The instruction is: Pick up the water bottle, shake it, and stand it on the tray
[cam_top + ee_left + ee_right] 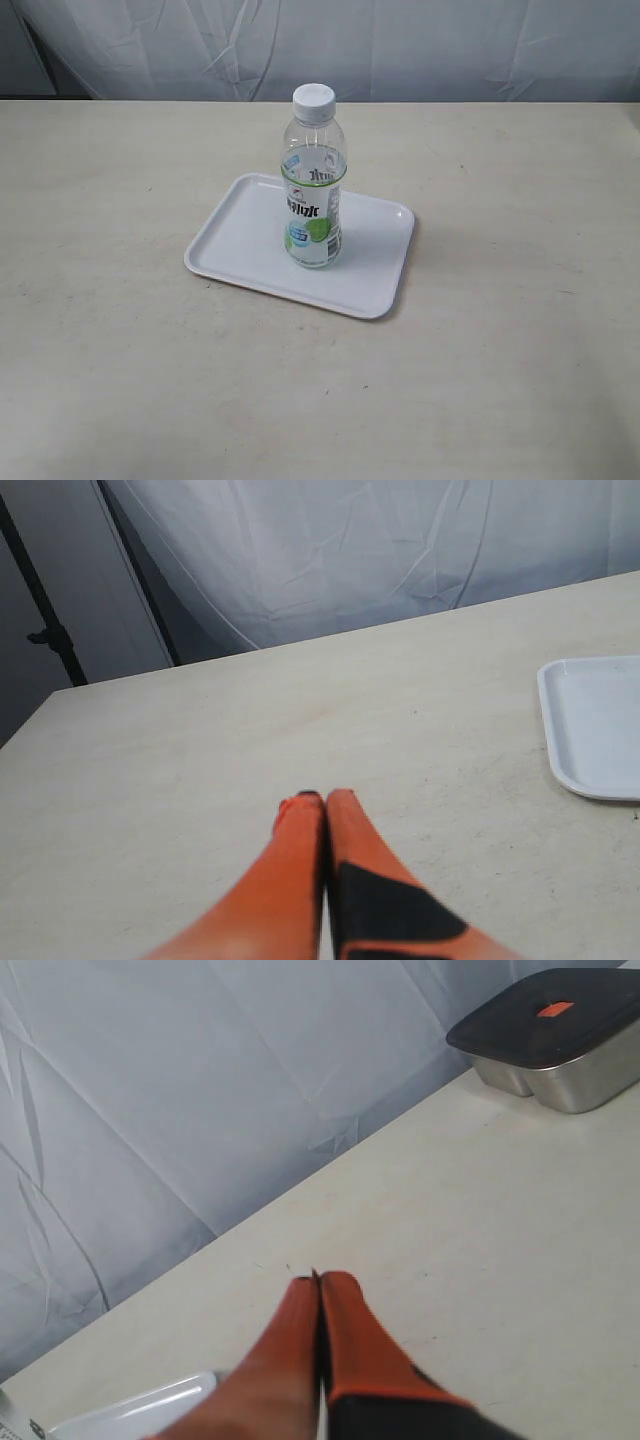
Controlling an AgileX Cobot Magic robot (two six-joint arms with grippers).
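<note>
The water bottle [314,180], clear with a white cap and a green, white and blue label, stands upright on the white tray [240,235] near the middle of the table. Neither arm shows in the exterior view. In the left wrist view my left gripper [323,798] is shut with its orange fingers pressed together over bare table, and a corner of the tray [590,725] lies off to one side. My right gripper [318,1282] is shut and empty too, above the table, with a tray edge [140,1403] just beside it.
A metal container with a dark lid [555,1035] sits at the table's edge in the right wrist view. A white curtain [330,45] hangs behind the table. A dark stand [45,630] is beyond the table's corner.
</note>
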